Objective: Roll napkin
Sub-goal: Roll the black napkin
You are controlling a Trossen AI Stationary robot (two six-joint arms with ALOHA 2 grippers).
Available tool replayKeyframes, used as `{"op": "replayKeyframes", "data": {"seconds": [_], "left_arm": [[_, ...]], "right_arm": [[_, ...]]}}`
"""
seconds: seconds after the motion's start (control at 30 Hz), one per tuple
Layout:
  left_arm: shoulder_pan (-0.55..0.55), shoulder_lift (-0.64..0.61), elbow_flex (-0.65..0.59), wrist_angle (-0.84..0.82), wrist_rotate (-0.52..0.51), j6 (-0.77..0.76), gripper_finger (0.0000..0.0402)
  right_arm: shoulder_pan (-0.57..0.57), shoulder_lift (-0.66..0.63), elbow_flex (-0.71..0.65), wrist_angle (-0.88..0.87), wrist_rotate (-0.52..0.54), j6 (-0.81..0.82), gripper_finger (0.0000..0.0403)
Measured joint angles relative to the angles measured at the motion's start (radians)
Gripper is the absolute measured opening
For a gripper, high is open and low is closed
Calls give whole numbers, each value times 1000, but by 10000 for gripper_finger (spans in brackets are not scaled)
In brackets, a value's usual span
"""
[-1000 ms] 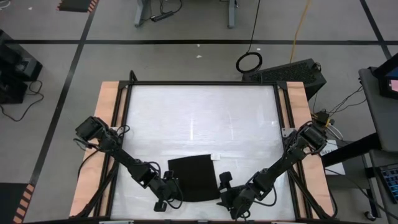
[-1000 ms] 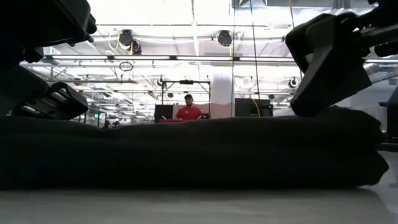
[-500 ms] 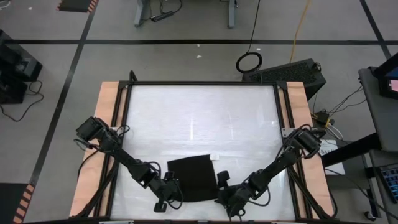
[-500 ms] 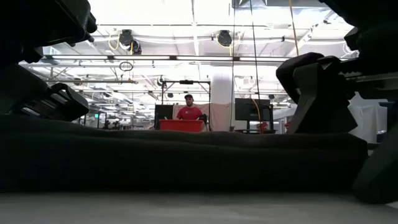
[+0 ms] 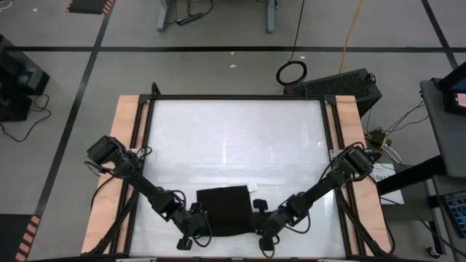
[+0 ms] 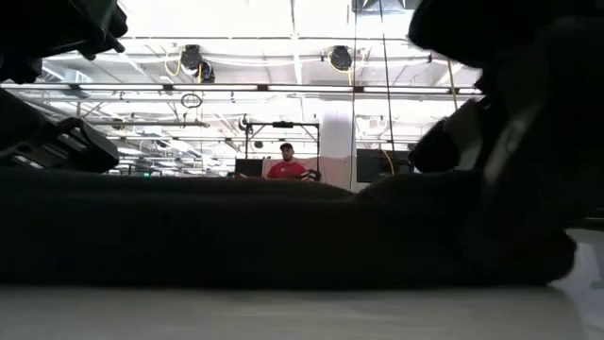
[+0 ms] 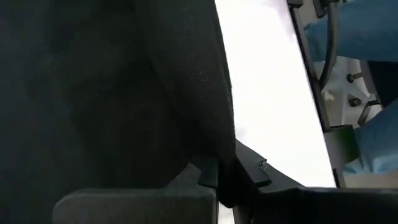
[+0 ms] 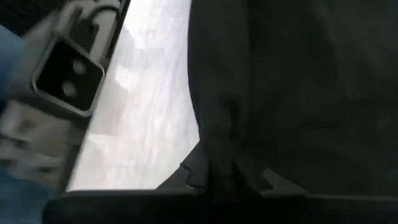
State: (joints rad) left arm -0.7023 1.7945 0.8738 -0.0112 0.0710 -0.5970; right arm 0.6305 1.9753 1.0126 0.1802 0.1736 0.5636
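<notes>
The black napkin (image 5: 224, 211) lies flat on the white table (image 5: 233, 138), close to its near edge. A small white tag (image 5: 254, 187) sits at the napkin's far right corner. My left gripper (image 5: 196, 224) is shut on the napkin's left edge. My right gripper (image 5: 260, 222) is shut on its right edge. In the low view the napkin (image 6: 283, 231) is a low dark band across the table, with a gripper at either end. My left gripper pinches the napkin's left edge (image 7: 208, 149) between its two fingers, near the near corner. It comes in low from the table's left. A ridge of cloth rises from the fingertips; one layer or several, I cannot tell. The napkin's remaining cloth lies on the table. My right gripper pinches the napkin's right edge (image 8: 217, 140) between its two fingers, near the near corner. It comes in low from the table's right. The cloth puckers into a ridge at the fingertips; one layer or several, I cannot tell. The napkin stays on the table.
Bare white table (image 5: 233, 138) stretches from the napkin to the far edge. Dark rails and wooden side boards (image 5: 124, 145) frame the table. A person in red (image 6: 286, 168) stands far back in the room.
My right gripper has come down onto the napkin's right edge, and has shut on it. The napkin's right end, which bulged up a second ago, now lies lower under the gripper.
</notes>
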Motion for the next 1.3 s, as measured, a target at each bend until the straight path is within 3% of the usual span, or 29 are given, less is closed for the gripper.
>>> {"op": "replayKeyframes", "data": {"seconds": [0.17,0.37,0.5,0.87,1.3], "left_arm": [[-6,-8,1,-30,7,-41,13],[19,-8,1,2,170,-115,13],[35,-8,1,-4,256,-154,13],[84,-10,1,-53,290,-149,28],[127,-10,1,-64,308,-83,42]], "right_arm": [[-69,-13,-1,14,-223,187,20],[-136,-14,-2,118,-431,355,12],[-174,-14,-2,152,-473,456,16],[-248,16,-1,115,-643,559,17],[-281,16,1,-16,-627,581,17]]}}
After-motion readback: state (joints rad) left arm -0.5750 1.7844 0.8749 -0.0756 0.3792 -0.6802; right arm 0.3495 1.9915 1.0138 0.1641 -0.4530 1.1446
